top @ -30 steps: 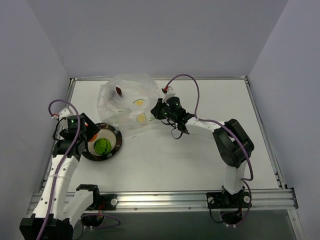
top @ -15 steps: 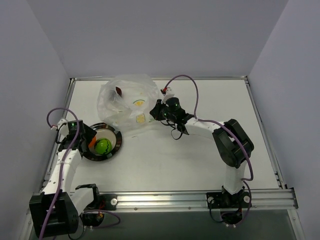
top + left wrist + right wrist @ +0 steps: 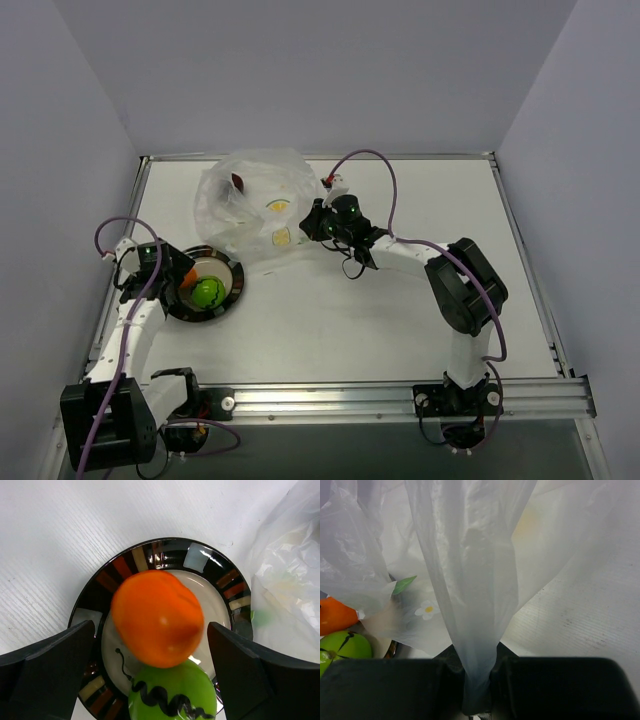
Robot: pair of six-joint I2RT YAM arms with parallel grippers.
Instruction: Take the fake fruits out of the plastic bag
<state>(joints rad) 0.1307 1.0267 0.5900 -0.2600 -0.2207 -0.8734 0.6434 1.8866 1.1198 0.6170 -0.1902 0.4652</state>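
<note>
Plainly, your left gripper [image 3: 151,627] had its jaws wide apart, one on each side of the orange fruit [image 3: 157,617], and neither touched it. That fruit sat over the left part of the plate [image 3: 165,550], touching the green fruit [image 3: 170,695] just near of it. You could not tell from the blur whether it had fully settled. Both looked like light, smooth, hard-skinned toys that would roll readily, so the plate's raised rim was a sensible place for them.

Your right gripper [image 3: 479,680] was clamped on a gathered fold at the right edge of the plastic bag [image 3: 255,195], which lay at the far side of the table [image 3: 400,310] with its near-left corner touching the plate. The film looked thin, limp and slippery. It would probably crumple and slide rather than hold a shape, so a bunched fold gave you a far better grip than a flat sheet.

The brown fruit [image 3: 238,182] lay inside the bag, at its far-left part, well apart from your right gripper. It looked small and rounded, so you would have wanted to take it across its widest part, with no film between the jaws and the fruit. Where the bag's mouth lay was not clear.
</note>
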